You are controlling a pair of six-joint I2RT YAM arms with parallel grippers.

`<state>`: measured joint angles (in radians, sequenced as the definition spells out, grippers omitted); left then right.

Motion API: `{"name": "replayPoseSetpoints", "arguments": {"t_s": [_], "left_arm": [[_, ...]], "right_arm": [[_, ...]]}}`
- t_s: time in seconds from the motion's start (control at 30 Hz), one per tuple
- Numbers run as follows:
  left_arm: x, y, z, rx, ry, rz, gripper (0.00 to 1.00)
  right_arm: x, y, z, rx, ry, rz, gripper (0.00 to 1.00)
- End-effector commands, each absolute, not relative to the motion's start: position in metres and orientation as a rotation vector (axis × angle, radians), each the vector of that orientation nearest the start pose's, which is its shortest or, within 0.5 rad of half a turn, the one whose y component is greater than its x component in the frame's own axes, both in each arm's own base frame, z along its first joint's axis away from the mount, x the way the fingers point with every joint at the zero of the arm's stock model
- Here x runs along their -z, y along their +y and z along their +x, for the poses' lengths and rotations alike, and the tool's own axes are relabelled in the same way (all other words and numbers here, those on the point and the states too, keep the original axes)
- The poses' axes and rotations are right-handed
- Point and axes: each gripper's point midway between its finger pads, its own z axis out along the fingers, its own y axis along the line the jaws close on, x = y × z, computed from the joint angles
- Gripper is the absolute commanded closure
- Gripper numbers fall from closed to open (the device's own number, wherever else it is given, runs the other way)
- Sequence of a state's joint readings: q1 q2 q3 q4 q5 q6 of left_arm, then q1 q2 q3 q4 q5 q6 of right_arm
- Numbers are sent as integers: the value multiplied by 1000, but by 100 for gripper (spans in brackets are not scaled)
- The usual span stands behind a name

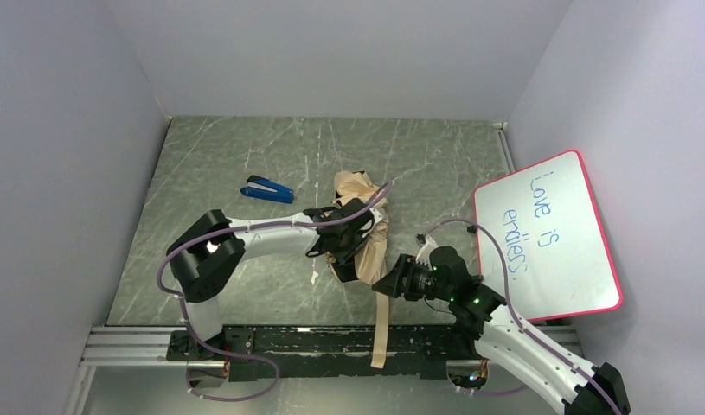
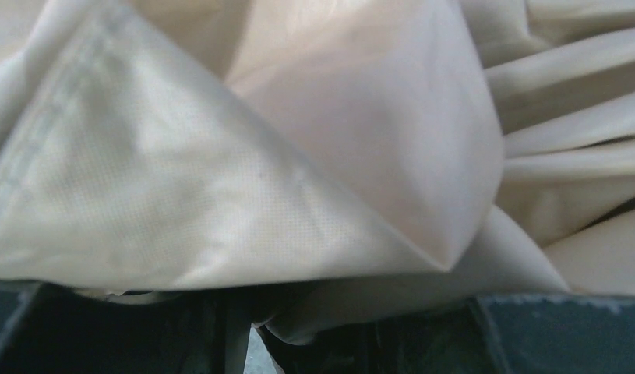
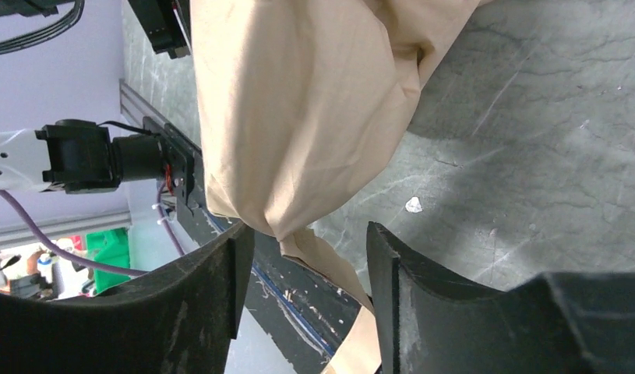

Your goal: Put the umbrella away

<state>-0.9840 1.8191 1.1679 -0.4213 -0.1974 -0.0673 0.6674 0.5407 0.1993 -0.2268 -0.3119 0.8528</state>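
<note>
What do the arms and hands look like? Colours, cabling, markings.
Left arm and right arm: white links, black joints, a purple cable looped along each. Green light near the right wrist. Left hand and right hand are black, with two thick fingers.

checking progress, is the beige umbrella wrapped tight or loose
Loose: the cream-beige fabric umbrella lies in crumpled, baggy folds in every view, nothing wrapped round it.

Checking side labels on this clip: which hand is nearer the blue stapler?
Left. The left hand is on the umbrella, just right of the blue stapler; the right hand is farther off, at the umbrella's near end.
</note>
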Motion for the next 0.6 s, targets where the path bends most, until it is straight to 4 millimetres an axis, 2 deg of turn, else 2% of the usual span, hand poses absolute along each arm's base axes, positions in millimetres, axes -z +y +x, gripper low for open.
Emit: {"name": "replayPoseSetpoints", "arguments": {"t_s": [0.0, 0.3, 0.5, 0.57], "left_arm": [[-34, -319, 257, 148, 2363, 1071, 53], [-35, -329, 266, 187, 2371, 1035, 54], [-32, -332, 271, 185, 2377, 1021, 54], [-31, -332, 273, 184, 2379, 1015, 54]], "right_arm": [[-89, 215, 127, -1259, 2287, -3, 44], [-84, 215, 116, -1283, 2327, -36, 67], [-79, 215, 111, -1278, 2362, -49, 77], [-77, 214, 109, -1269, 2377, -49, 78]]}}
